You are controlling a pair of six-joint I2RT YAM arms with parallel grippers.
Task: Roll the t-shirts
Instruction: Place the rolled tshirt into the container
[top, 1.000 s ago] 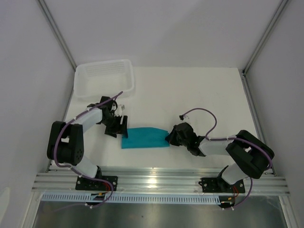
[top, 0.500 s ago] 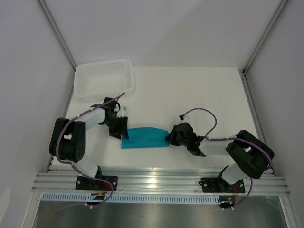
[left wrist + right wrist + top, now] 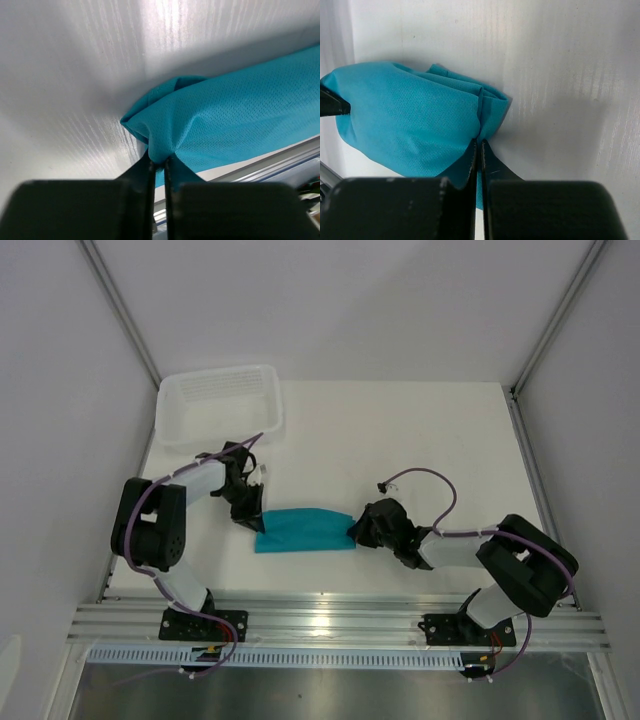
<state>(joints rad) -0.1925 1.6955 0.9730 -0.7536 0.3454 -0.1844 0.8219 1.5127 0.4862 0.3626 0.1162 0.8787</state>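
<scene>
1. The left fingers [image 3: 140, 175] are closed to a hairline slit and pinch a puckered fold at the left end of the t-shirt [image 3: 240, 115].
2. The right fingers [image 3: 495, 170] are closed just as tightly, nipping the layered edge at the opposite end of the t-shirt [image 3: 410, 120], where several folds stack together.
3. Between the 2 grips the teal cloth lies as 1 narrow band running left to right on the desk [image 3: 400, 430], closer to the near edge than to the far one, and bulging slightly instead of lying flat.
4. Progress, as I judge it: the sleeves and sides look already gathered in, so the shirt is down to a strip. Whether a first turn of the roll has been made along its length I cannot tell (the wrist views show a soft hump, not a clear spiral). What seems left is to turn the strip over on itself into a compact roll.
5. The desk is white and faintly ribbed, with glare streaks in both wrist views.
6. A white plastic basket [image 3: 218, 371] sits at the far left corner, well apart from the cloth.
7. An aluminium rail [image 3: 340, 625] carries both arm bases at the near edge, and plain white walls [image 3: 330, 300] close in the other 3 sides.
</scene>
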